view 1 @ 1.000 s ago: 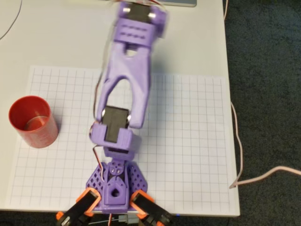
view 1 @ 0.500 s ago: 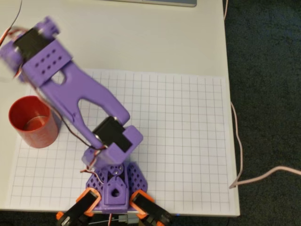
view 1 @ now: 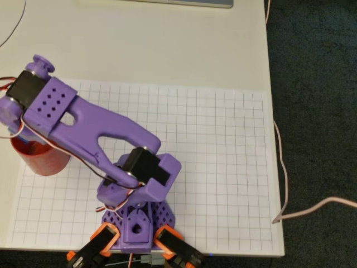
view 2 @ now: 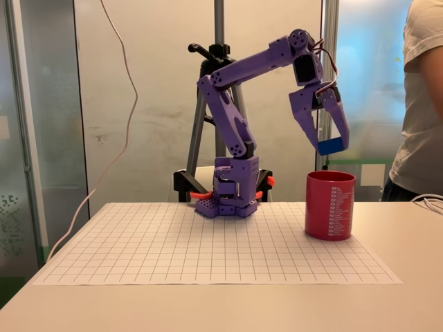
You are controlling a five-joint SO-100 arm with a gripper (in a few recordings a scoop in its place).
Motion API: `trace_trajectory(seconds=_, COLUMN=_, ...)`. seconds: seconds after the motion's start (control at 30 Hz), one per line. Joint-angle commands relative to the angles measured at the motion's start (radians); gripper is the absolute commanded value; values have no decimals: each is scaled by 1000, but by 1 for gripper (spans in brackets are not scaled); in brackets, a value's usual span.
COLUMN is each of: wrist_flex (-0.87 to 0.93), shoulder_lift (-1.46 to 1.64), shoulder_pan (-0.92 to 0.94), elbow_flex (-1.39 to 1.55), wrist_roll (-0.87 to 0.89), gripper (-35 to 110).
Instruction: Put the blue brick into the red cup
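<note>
The purple two-finger gripper (view 2: 331, 142) is clamping the small bright blue plastic brick (view 2: 331, 146) between its fingertips, hanging directly above the open mouth of the round red plastic cup (view 2: 330, 205), clear of its rim.

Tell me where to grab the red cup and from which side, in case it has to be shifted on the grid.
Grip the red cup by its side wall at mid-height, coming in level from the open grid side on the left of the fixed view. It stands upright with smooth round walls. The top is a poor approach for now: the gripper hangs just above the rim, holding the blue brick.
</note>
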Motion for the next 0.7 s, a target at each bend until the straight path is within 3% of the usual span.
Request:
trace_trajectory(seconds=0.0, wrist_flex=0, shoulder_lift=67, shoulder_pan=15, elbow_flex=9, wrist_roll=-26, gripper=0)
trace_trajectory(seconds=0.23, wrist_flex=0, shoulder_lift=92, shoulder_pan=32, elbow_flex=20, wrist_roll=-20, gripper=0)
trace_trajectory(seconds=0.3, wrist_flex=32, shoulder_lift=92, shoulder_pan=28, elbow_flex=25, wrist_roll=5, gripper=32)
trace_trajectory(seconds=0.4, wrist_flex=35, shoulder_lift=117, shoulder_pan=17, elbow_flex=38, wrist_roll=17, gripper=55)
trace_trajectory(seconds=0.67, wrist_flex=25, shoulder_lift=117, shoulder_pan=26, elbow_flex=46, wrist_roll=57, gripper=61)
